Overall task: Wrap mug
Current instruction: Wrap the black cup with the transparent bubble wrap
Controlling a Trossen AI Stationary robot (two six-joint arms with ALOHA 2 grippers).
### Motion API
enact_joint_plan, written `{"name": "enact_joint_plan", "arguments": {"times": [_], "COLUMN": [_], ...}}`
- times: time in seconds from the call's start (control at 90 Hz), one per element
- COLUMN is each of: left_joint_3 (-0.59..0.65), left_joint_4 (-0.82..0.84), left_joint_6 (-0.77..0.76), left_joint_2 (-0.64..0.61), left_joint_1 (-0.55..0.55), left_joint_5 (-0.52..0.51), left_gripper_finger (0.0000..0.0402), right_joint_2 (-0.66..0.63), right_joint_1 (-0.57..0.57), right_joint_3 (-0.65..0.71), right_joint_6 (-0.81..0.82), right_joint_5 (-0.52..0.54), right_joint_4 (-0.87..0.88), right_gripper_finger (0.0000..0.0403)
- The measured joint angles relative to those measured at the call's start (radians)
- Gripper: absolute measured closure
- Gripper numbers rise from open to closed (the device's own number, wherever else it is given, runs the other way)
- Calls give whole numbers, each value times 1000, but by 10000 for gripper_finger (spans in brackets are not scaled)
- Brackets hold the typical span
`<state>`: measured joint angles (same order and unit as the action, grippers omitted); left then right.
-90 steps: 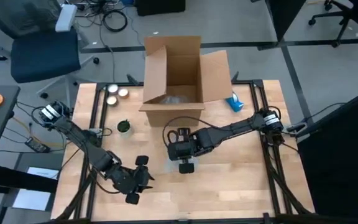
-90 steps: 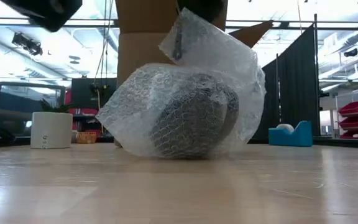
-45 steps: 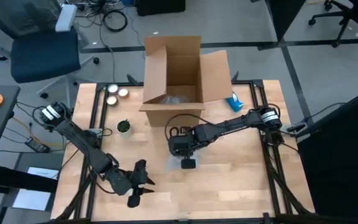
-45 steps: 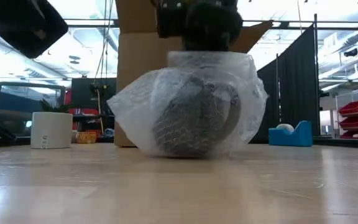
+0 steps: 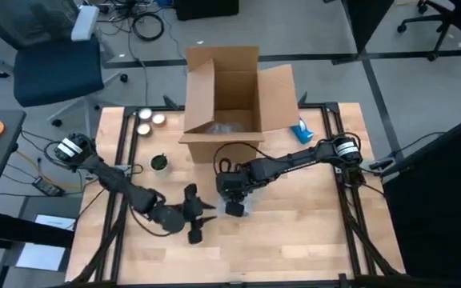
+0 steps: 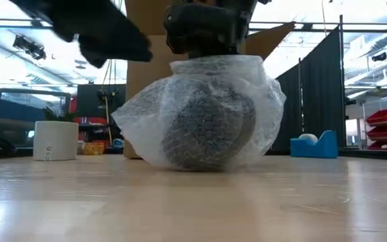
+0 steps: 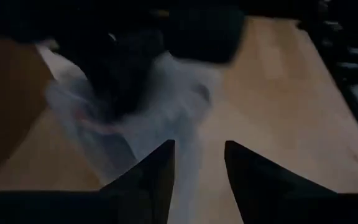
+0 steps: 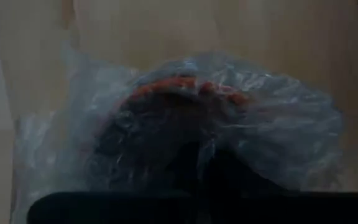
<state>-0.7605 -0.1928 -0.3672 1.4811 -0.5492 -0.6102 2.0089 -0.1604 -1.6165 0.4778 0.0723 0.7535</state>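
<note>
The wooden worktop carries 1 open cardboard box at its far edge (no writing readable). Before the box, near mid-worktop, stands 1 dark mug swathed in bubble wrap. The right hand presses down on the bundle, closed on the wrap. The left hand, fingers narrowly parted, hovers just beside it. 1 blue tape dispenser sits at the far right edge; 1 small white pot sits far left.

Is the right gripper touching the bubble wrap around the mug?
Touching. In the low view the right gripper sits directly on the top of the bubble wrap, with no gap; the right wrist view shows its fingers against the wrap.
</note>
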Motion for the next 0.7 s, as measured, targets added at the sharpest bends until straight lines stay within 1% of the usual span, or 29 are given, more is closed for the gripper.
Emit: {"name": "enact_joint_plan", "arguments": {"times": [0.111,0.189,0.356,0.467,0.567,0.7], "left_joint_3": [0,0,0,0,0,0], "left_joint_4": [-2,23,123,91,18,-35], "left_joint_6": [33,45,4,18,67,115], "left_joint_2": [-1,-6,-19,-19,-16,-16], "left_joint_1": [51,80,140,174,200,237], "left_joint_5": [11,36,154,193,212,216], "left_gripper_finger": [275,275,275,275,275,275], "right_joint_2": [0,0,1,2,2,2], "right_joint_1": [3,3,-28,-53,-60,-37], "right_joint_3": [0,0,0,1,1,1], "right_joint_6": [215,354,528,577,574,547], "right_joint_5": [13,8,-10,-14,-11,7], "right_joint_4": [12,32,117,135,129,105], "right_gripper_finger": [403,403,403,403,403,403]}}
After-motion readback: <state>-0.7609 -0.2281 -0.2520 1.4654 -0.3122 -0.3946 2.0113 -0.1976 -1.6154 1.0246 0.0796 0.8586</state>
